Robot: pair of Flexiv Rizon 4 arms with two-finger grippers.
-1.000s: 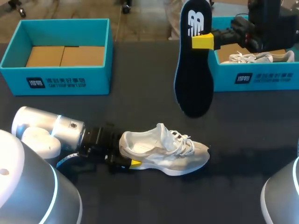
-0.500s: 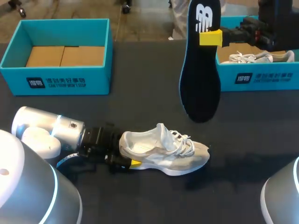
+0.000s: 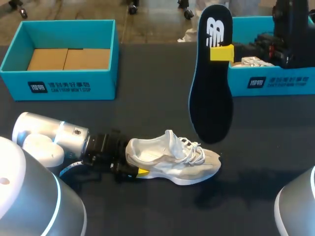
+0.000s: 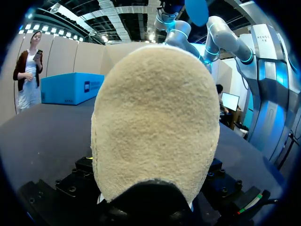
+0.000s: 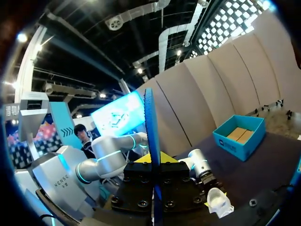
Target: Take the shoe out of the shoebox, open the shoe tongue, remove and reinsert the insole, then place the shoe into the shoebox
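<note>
A white and beige shoe stands upright on the dark table, toe pointing right. My left gripper is at its heel, one yellow tip against the near side, and is shut on it. In the left wrist view the beige heel fills the space between the fingers and hides them. My right gripper is shut on the upper part of a dark blue insole. The insole hangs upright in the air, above and beyond the shoe's toe. In the right wrist view the insole stands edge-on between the right gripper's fingers.
An open teal shoebox with a bare cardboard floor stands at the back left. A second teal shoebox at the back right holds another white shoe, partly hidden by my right arm.
My right gripper has carried the insole a little to the right and lower, so its lower end now hangs close above the shoe's toe. Left arm and shoe are unchanged.
</note>
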